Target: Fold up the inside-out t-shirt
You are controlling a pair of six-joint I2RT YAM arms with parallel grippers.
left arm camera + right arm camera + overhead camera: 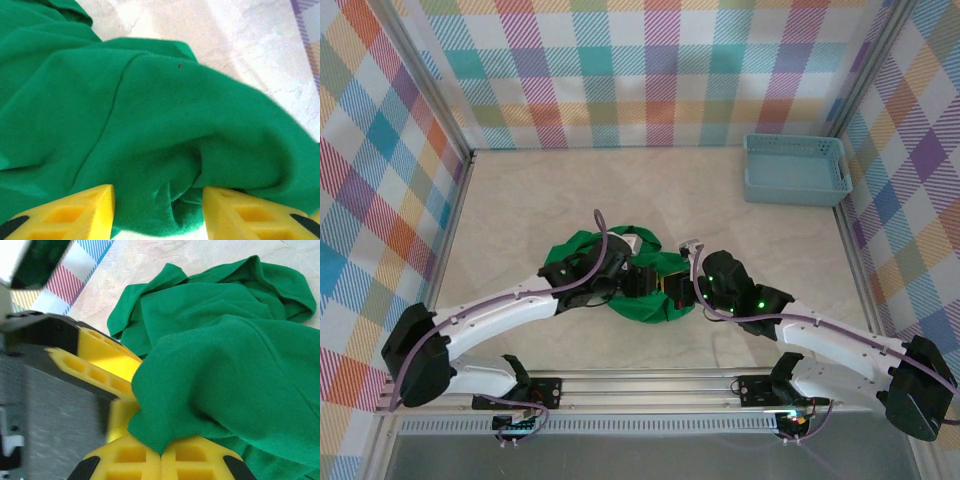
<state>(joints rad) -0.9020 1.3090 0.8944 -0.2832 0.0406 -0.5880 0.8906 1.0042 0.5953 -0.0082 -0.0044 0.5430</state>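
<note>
The inside-out t-shirt (582,248) is a bright green crumpled heap at the table's middle, between my two wrists. My left gripper (642,280) is over its right part. In the left wrist view the left gripper (159,200) stands open, its yellow fingers (75,212) on either side of a loose bulge of the t-shirt (165,125). My right gripper (682,285) meets it from the right. In the right wrist view the right gripper (161,452) is shut on a fold of the t-shirt (225,375), the cloth rising out of the closed jaws. A yellow finger of the left gripper (100,365) sits close beside it.
A light blue plastic basket (796,168) stands at the back right by the wall. Checked walls close the table on three sides. The two arms' bases sit on a metal rail (650,385) at the near edge.
</note>
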